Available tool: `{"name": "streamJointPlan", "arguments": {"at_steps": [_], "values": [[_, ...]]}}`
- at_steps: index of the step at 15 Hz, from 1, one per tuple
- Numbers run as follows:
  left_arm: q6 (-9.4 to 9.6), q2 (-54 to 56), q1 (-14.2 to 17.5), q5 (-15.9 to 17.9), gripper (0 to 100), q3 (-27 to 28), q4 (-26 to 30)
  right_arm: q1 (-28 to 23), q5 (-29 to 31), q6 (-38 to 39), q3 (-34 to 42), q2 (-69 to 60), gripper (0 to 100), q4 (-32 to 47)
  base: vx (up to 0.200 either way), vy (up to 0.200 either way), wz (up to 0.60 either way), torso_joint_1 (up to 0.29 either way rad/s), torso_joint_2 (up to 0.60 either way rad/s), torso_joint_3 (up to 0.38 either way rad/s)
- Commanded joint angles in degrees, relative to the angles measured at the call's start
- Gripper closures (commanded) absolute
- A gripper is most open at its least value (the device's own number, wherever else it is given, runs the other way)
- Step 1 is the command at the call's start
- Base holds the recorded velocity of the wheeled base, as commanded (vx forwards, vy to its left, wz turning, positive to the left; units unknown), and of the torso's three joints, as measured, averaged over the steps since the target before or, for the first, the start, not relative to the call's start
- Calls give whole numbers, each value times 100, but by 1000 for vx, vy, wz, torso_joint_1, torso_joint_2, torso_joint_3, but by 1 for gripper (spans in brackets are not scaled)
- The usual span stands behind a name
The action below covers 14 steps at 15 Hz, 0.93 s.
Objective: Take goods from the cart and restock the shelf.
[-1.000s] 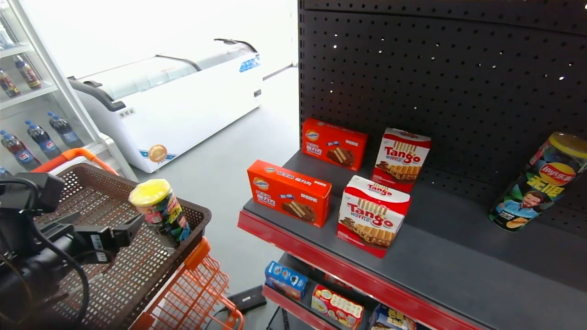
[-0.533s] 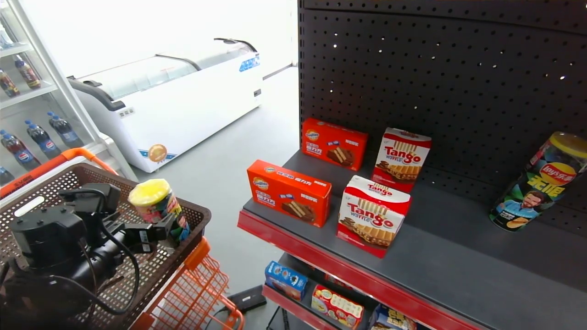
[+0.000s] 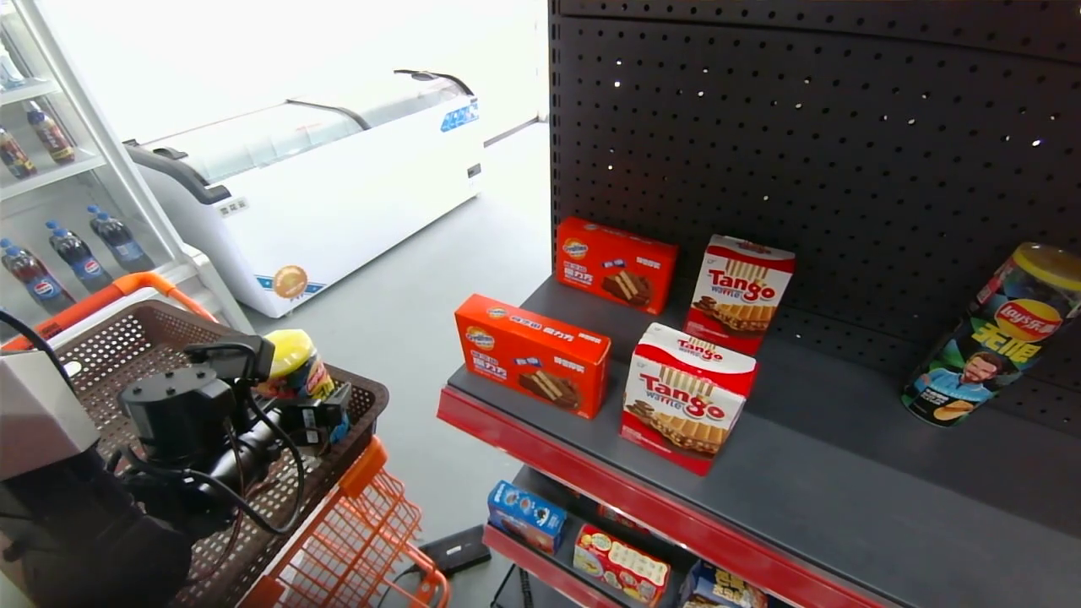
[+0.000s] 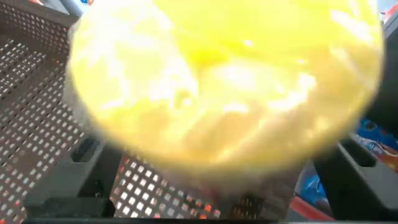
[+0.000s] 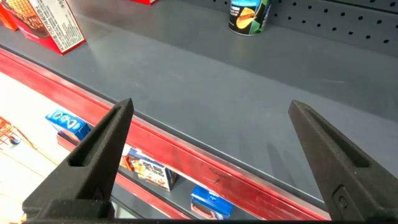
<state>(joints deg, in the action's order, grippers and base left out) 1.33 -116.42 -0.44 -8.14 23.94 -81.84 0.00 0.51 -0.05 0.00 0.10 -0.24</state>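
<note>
A: Spotted the chip can (image 3: 296, 370) where?
B: Lower left of the head view. Stood in the brown cart basket (image 3: 372, 390) near its right-hand corner, yellow lid (image 4: 224, 81) up. Long axis close to vertical, tipped a little.

A: And relative to the left tool (image 3: 308, 401)?
B: Dead ahead of it, between the fingers (image 4: 74, 180). Seen large and close in the left wrist view, one dark finger on either side. Spread wide, so judged open, not clamped. Could not make out any contact with the can wall.

A: Right tool (image 5: 210, 106)?
B: Also spread open, carried nothing. Hung over the front of the grey shelf (image 5: 205, 74), well apart from the cart. Left arm clearly the nearer one.

A: So hinged on what, the next move?
B: Closing across the can's width, square to that upright axis, below the lid. Judged risky if squeezed off-centre: tall narrow can, likely to tip against the basket wall.

A: Drop spot?
B: Probably the bare shelf stretch, right half of the head view, between the wafer boxes (image 3: 684, 397) and the other can (image 3: 988, 338) standing in front of the pegboard. Lay to the right of the cart, so expected a rightward carry.
</note>
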Motion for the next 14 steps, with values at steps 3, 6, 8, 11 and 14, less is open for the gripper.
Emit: {"name": "streamJointPlan", "arguments": {"at_steps": [3, 6, 8, 11, 14], "values": [[8, -355, 114, 15, 0, 366, 19, 0, 2, -4, 0, -1, 0, 7, 0, 0, 0, 0, 0, 0], [25, -575, 123, 129, 100, 717, 98, 0, 2, -4, 0, -1, 0, -2, 0, 0, 0, 0, 0, 0], [60, -557, 97, 313, 100, 884, 106, 0, 2, -4, 0, 8, 0, -2, 0, 0, 0, 0, 0, 0], [254, -285, -9, 419, 100, 937, 98, 0, 2, -4, 0, -1, 0, 7, 0, 0, 0, 0, 0, 0], [553, 691, -18, 480, 100, 990, 414, 0, 2, -4, 0, 8, 0, -2, 0, 0, 0, 0, 0, 0]]}}
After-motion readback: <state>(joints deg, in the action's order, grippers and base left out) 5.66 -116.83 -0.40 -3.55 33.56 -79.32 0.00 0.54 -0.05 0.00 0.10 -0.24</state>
